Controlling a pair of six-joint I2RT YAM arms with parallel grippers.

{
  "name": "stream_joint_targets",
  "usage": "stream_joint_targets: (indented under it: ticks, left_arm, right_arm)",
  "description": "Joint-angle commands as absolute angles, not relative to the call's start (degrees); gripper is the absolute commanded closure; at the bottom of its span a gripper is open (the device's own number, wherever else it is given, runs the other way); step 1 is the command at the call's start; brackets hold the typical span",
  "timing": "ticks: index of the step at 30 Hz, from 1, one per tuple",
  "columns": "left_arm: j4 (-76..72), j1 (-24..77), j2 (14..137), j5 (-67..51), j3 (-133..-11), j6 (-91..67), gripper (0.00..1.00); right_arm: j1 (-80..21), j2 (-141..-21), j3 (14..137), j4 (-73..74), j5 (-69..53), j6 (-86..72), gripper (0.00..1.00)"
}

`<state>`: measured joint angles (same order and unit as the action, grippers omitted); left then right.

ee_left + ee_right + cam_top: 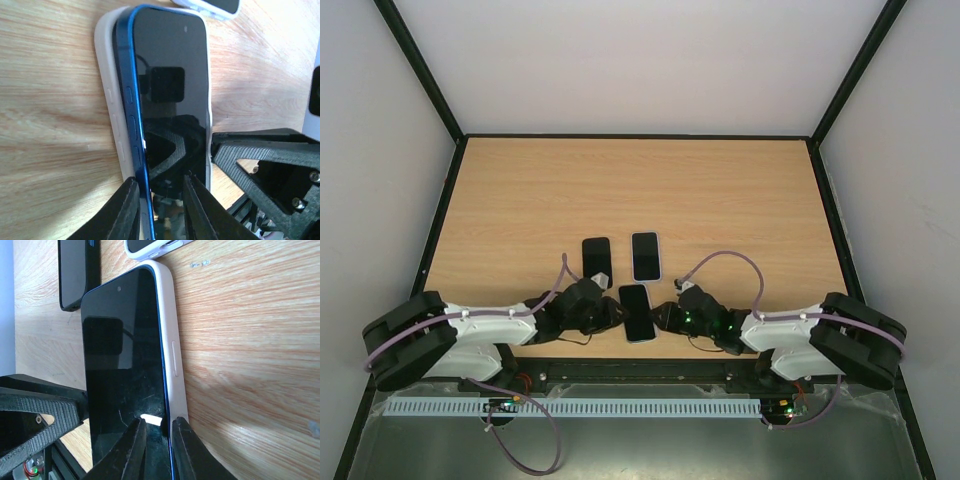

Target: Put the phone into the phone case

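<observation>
A blue phone (pixel 637 312) lies screen up in a white phone case (pixel 106 85) near the table's front edge, between both grippers. In the left wrist view the phone (pixel 170 85) has its blue left edge raised above the case wall. My left gripper (pixel 160 212) has its fingers apart, one against that blue edge and one on the screen. In the right wrist view the phone (pixel 125 355) sits low inside the case wall (pixel 175 355). My right gripper (pixel 159 452) is nearly closed over that edge, one finger on the screen and one outside the case.
A phone in a black case (pixel 596 259) and another phone in a white case (pixel 646 256) lie just behind, also in the right wrist view (pixel 75 270). The table's front edge is right below the grippers. Dark frame posts border the table.
</observation>
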<state>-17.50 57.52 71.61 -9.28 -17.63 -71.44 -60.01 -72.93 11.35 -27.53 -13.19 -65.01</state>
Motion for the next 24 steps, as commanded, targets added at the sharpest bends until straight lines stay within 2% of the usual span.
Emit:
stream_joint_targets:
  ticks: [1, 7, 11, 15, 19, 24]
  left_arm:
    - [-18.2, 59.2, 72.3, -7.4, -17.4, -72.5, 0.78]
    - [-17.8, 59.9, 72.6, -6.3, -18.1, -72.6, 0.89]
    - [-16.9, 60.2, 73.8, -5.8, -19.4, -72.1, 0.89]
    - [-15.6, 60.5, 74.1, -5.4, -20.3, -72.1, 0.81]
    - [-12.4, 60.6, 72.2, -4.2, -20.5, -72.2, 0.72]
    - [-10.4, 61.1, 70.4, -4.8, -20.2, -72.5, 0.72]
  right_arm:
    - [-60.2, -70.5, 10.3, -25.3, -14.0, -65.6, 0.83]
    - [-60.2, -70.6, 10.2, -26.3, -14.7, -66.5, 0.84]
    - [-60.3, -71.6, 10.2, -27.3, -15.3, -67.1, 0.83]
    - [-60.3, -70.1, 11.1, -23.1, -13.1, -66.2, 0.74]
    - [-60.3, -66.1, 11.7, -16.0, -9.9, -64.5, 0.72]
    - [-60.3, -63.7, 11.7, -11.4, -11.3, -63.3, 0.74]
